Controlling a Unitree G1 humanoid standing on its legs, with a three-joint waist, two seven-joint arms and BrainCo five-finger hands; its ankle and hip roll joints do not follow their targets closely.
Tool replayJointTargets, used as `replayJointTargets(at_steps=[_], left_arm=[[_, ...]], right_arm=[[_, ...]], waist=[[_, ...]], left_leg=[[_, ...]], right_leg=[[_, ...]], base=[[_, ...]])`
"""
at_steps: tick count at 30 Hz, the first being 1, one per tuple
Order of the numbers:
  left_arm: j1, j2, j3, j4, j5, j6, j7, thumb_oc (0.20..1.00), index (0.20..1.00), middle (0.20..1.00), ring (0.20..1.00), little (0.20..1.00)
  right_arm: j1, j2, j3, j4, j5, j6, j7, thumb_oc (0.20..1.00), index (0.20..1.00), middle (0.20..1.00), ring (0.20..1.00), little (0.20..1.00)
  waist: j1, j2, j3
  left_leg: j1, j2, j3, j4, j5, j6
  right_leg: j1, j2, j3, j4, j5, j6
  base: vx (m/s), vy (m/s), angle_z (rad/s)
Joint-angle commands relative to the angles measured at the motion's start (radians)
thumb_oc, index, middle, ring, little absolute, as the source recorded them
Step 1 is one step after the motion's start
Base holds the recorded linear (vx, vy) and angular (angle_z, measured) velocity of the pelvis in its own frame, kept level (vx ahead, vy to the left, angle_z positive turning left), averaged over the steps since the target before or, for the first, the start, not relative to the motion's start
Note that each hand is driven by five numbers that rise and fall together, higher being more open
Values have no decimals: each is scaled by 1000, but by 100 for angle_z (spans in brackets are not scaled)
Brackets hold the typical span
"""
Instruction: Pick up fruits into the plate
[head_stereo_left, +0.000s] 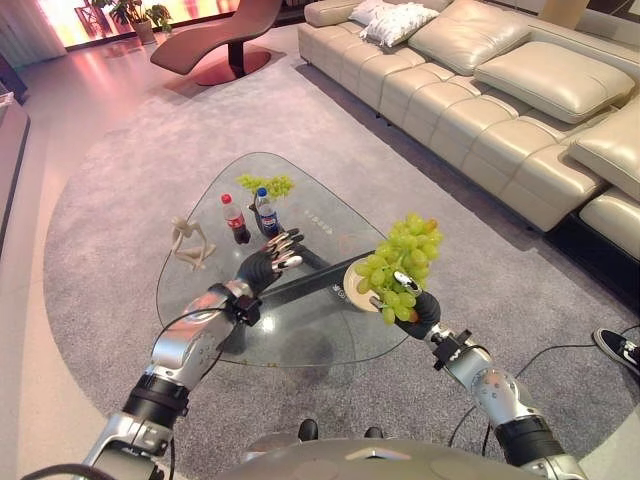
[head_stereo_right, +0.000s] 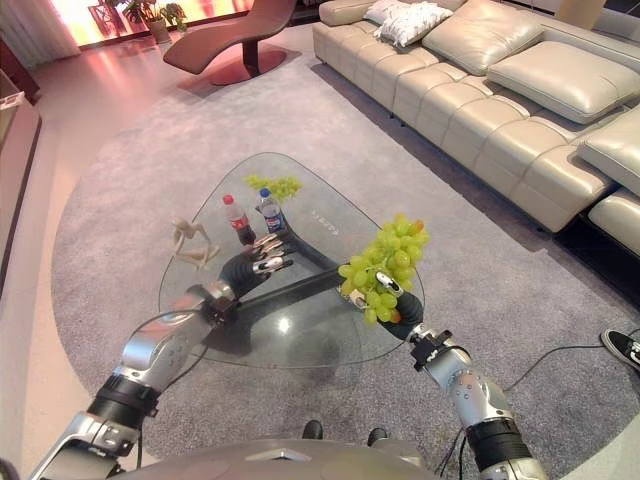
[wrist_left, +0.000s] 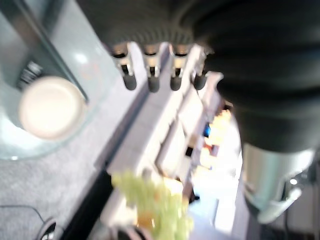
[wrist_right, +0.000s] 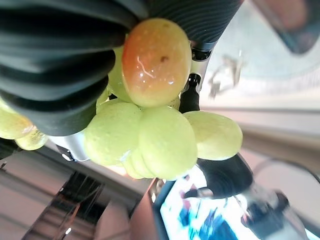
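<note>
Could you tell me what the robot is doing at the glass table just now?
The right hand is closed around a bunch of green grapes, held up over the plate on the glass table. The left hand hangs empty above the table, near two bottles. A second bunch of grapes lies at the table's far end.

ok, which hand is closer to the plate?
Right. The right hand holds the grapes over the plate; the left hand hovers open above the table, off to the plate's left.
</note>
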Motion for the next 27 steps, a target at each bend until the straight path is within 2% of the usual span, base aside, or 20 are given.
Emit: replayJointTargets(at_steps=[1,4,5,8,12,14,17,20,24,27], left_arm=[[3,17,67,72,82,-38,18,1000,1000,1000,1000,1000],[23,25,69,100,110,-43,36,1000,1000,1000,1000,1000],[45,34,73,159,107,-42,40,1000,1000,1000,1000,1000],[68,31,75,213,135,-60,39,1000,1000,1000,1000,1000],[80,2,34,480,230,-165,71,1000,1000,1000,1000,1000],[72,-12,18,538,261,-182,101,1000,1000,1000,1000,1000],[31,-37,-1,721,284,-208,140,1000,1000,1000,1000,1000],[8,-42,-30,812,319,-233,159,1000,1000,1000,1000,1000],[-32,-45,-73,884,310,-245,162,1000,1000,1000,1000,1000],[-55,-39,-102,904,315,-250,163,1000,1000,1000,1000,1000]], right_arm=[[-48,-38,-61,1,-84,-60,16,200,200,200,200,200],[-51,-65,-75,19,-133,-62,4,200,200,200,200,200],[-61,-115,-91,54,-209,-69,-10,200,200,200,200,200],[-71,-153,-100,82,-256,-80,-22,200,200,200,200,200],[-156,-278,-65,193,-481,-131,-132,200,200,200,200,200],[-182,-300,-44,214,-532,-139,-162,200,200,200,200,200],[-277,-348,27,284,-651,-160,-252,200,200,200,200,200],[-370,-377,75,342,-708,-163,-313,200,200,200,200,200],[-513,-432,117,451,-786,-195,-393,200,200,200,200,200],[-603,-468,148,497,-823,-188,-440,200,200,200,200,200]], waist=[[2,-8,4],[6,-10,12],[12,-14,23],[19,-18,33],[39,-27,73],[44,-29,85],[58,-36,129],[69,-36,175],[95,-25,249],[109,-17,287]], left_leg=[[58,28,118,58,-160,-13],[55,29,117,60,-159,-14],[48,29,116,65,-158,-17],[42,28,116,69,-158,-17],[16,30,113,89,-160,-20],[1,30,110,99,-162,-19],[-38,25,95,117,-164,-15],[-84,20,82,142,-165,-13],[-167,11,50,181,-157,-10],[-210,3,25,196,-151,-8]], right_leg=[[7,-46,24,36,-66,65],[3,-46,23,39,-67,64],[-3,-47,18,46,-68,62],[-6,-46,17,48,-67,61],[-34,-47,17,70,-70,58],[-48,-47,19,77,-71,57],[-85,-42,26,97,-76,52],[-123,-40,28,115,-78,46],[-189,-37,14,142,-75,39],[-222,-35,6,153,-71,37]], base=[[0,0,0],[0,0,0],[0,0,0],[0,0,0],[17,-1,0],[0,0,0],[-11,-6,0],[-89,-5,7],[-163,-28,14],[-128,-50,15]])
